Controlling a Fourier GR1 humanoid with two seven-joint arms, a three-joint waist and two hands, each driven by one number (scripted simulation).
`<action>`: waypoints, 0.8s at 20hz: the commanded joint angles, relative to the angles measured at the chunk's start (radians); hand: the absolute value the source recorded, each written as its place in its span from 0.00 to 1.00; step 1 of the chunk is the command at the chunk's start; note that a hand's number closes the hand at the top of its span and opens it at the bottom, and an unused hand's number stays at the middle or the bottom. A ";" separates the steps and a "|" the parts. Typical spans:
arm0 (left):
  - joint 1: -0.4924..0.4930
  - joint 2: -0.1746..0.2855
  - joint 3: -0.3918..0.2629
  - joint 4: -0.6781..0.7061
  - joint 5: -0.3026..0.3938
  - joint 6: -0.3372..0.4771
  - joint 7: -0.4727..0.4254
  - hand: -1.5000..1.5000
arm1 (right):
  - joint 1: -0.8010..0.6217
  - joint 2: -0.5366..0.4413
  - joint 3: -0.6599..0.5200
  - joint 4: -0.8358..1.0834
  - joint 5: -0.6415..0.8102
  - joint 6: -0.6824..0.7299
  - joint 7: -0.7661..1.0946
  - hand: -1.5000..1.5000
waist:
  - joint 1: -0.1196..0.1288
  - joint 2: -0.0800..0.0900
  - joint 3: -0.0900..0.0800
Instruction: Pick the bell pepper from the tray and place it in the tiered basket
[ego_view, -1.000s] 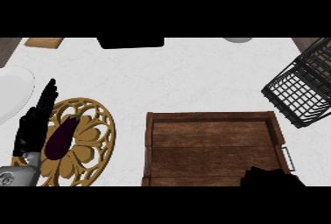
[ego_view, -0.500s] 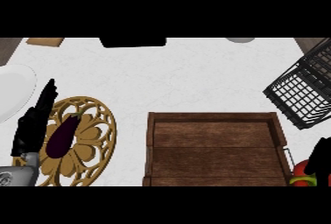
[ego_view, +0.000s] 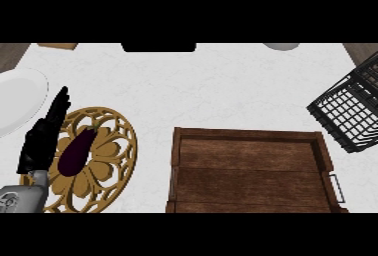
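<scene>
Oddly, no bell pepper showed anywhere: the wooden tray (ego_view: 247, 134) at the near middle of the counter (ego_view: 207, 85) held only bare boards, and the right hand was out of view, so whether it held anything could not be told. Most likely the pepper was with that hand beyond the near edge. If so, doing the carry well would mean bringing it far and right to the tiered basket (ego_view: 351, 115), clearing the wire rim, then lowering into a tier before letting go. The basket was cut off by the right edge, hiding its tiers. The left hand (ego_view: 44, 137) rested open, fingers straight, at the left rim of a gold trivet (ego_view: 111, 150) bearing an eggplant (ego_view: 76, 152).
</scene>
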 joint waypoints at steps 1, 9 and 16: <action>-0.062 -0.003 0.026 0.033 0.016 -0.036 0.025 0.50 | -0.134 -0.045 0.047 0.160 0.072 0.017 -0.051 1.00 | 0.019 0.005 0.000; -0.081 -0.016 0.011 0.010 -0.016 -0.029 0.046 0.50 | -0.201 -0.123 0.058 0.365 0.453 -0.112 -0.267 1.00 | 0.033 0.011 0.002; -0.050 -0.032 -0.003 -0.010 -0.043 -0.041 0.044 0.50 | -0.393 -0.166 0.176 0.719 0.621 -0.234 -0.423 1.00 | 0.038 0.008 0.001</action>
